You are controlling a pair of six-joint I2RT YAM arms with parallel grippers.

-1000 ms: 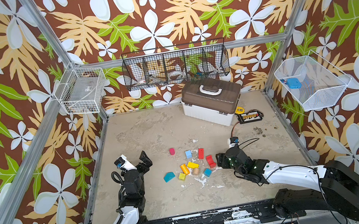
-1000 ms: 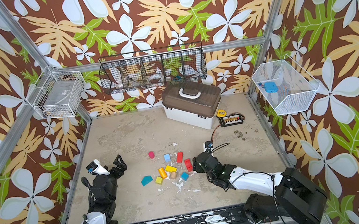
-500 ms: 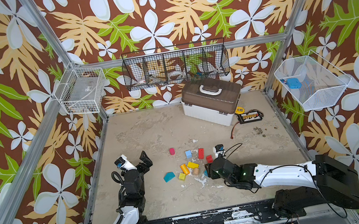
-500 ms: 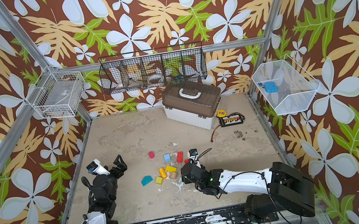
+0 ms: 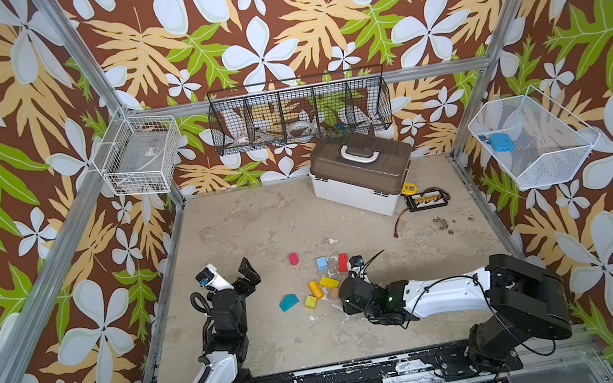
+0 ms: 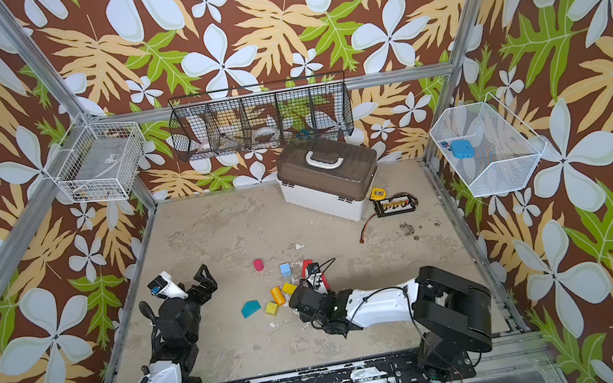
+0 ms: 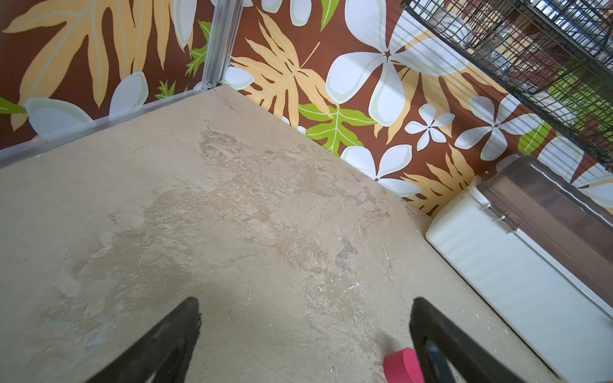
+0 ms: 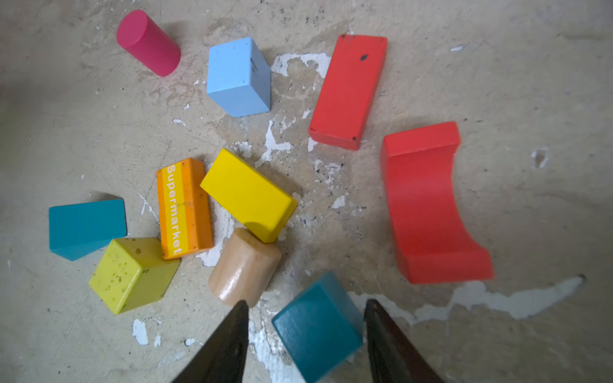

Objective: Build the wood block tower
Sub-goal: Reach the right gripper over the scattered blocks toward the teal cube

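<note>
The wood blocks lie scattered flat on the floor, and no tower shows. In the right wrist view I see a pink cylinder [image 8: 148, 43], light blue cube [image 8: 238, 76], red plank [image 8: 348, 91], red arch [image 8: 428, 202], yellow plank [image 8: 247, 194], orange block [image 8: 184, 209], teal roof piece [image 8: 86, 227], yellow cube [image 8: 132, 273] and bare wood cylinder [image 8: 243, 267]. My right gripper [image 8: 306, 303] [image 5: 350, 299] straddles a teal cube [image 8: 318, 326], with a gap on one side. My left gripper [image 7: 305, 301] [image 5: 235, 278] hangs open and empty, left of the pink cylinder [image 5: 293, 259].
A white case with a brown lid [image 5: 361, 179] stands at the back right. A black circuit board [image 5: 426, 199] and a yellow tape measure [image 5: 407, 187] lie beside it. Wire baskets [image 5: 300, 115] hang on the walls above the floor.
My right arm has swung left from beside the red blocks to the near side of the cluster, and its jaws have narrowed around the teal cube. The left arm has stayed still.
</note>
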